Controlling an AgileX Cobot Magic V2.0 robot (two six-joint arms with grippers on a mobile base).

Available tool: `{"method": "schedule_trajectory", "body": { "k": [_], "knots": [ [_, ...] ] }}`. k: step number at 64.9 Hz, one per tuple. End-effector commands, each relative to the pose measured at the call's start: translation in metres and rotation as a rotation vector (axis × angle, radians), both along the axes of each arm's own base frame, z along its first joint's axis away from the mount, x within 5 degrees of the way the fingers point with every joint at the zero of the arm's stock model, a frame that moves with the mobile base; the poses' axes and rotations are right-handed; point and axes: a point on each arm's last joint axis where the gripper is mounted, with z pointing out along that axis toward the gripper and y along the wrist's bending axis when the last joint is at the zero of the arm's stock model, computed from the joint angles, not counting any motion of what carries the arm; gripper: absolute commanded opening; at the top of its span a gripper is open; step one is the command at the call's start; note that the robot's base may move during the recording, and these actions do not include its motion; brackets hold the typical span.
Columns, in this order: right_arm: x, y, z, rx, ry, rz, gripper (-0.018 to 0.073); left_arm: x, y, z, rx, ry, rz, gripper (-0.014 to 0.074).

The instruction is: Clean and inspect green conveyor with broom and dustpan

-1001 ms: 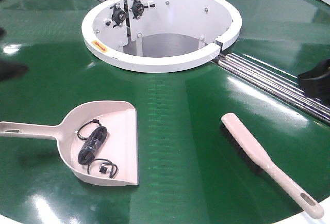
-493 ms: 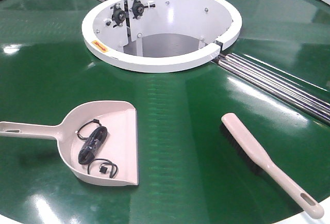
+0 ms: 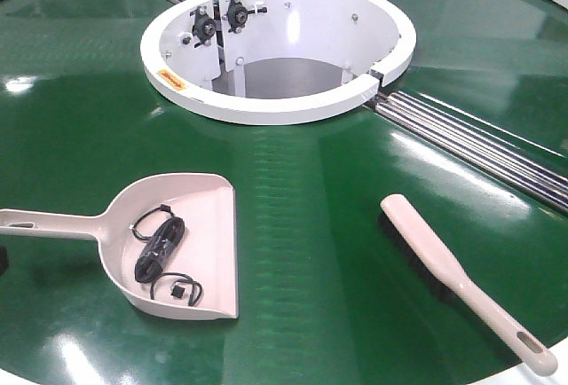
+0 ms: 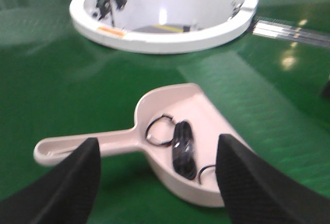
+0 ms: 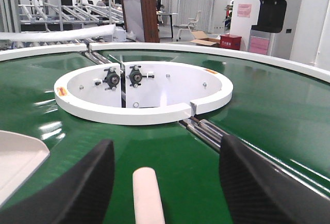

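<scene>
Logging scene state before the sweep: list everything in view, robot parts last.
green conveyor: 1, glossy dark green, fills the scene
hub ring: 1, white, far centre of the belt, open in the middle
steel rollers: 1 set, silver, running from the hub toward the right edge; another set at top left
dustpan: 1, pale beige, near left on the belt, handle pointing left
cable bundle: 1, black, lying inside the dustpan with a smaller black loop beside it
broom: 1, pale beige with black bristles, near right on the belt, handle toward the near right edge
left gripper: black fingers open, high above the belt short of the dustpan, touching nothing
right gripper: black fingers open, high above the belt away from the broom, not closed on it
</scene>
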Motion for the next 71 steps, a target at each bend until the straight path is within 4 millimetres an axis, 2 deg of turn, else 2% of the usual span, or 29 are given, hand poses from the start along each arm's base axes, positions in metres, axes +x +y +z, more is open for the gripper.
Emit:
{"method": "schedule_trajectory", "body": {
  "k": [1, 6, 11, 21, 23, 71],
  "knots": [
    [0.0015, 0.0006, 0.0097, 0.013, -0.098, 0.001, 0.0434, 0.0044, 0.001, 0.0079, -0.056, -0.098, 0.033, 0.0414],
    [0.0015, 0.0006, 0.0097, 0.013, -0.098, 0.001, 0.0414, 0.0047, 0.0009, 0.0081, -0.063, -0.108, 0.034, 0.0364],
    [0.0016, 0.0006, 0.0086, 0.013, -0.086, 0.001, 0.0342, 0.0049, 0.0009, 0.0086, -0.034, -0.121, 0.025, 0.0271],
    [0.0016, 0.0007, 0.0086, 0.018, -0.084, 0.002, 0.0032, 0.0049, 0.0009, 0.0085, -0.012, -0.129, 0.018, -0.0006],
    [0.0016, 0.0007, 0.0087, 0.021, -0.085, 0.003, -0.0016, 0.005, 0.0009, 0.0086, -0.012, -0.13, 0.018, -0.0009],
    [0.0016, 0.0007, 0.0092, 0.023, -0.09, 0.003, -0.0008, 0.0048, 0.0007, 0.0083, -0.019, -0.124, 0.018, -0.0008]
  ]
}}
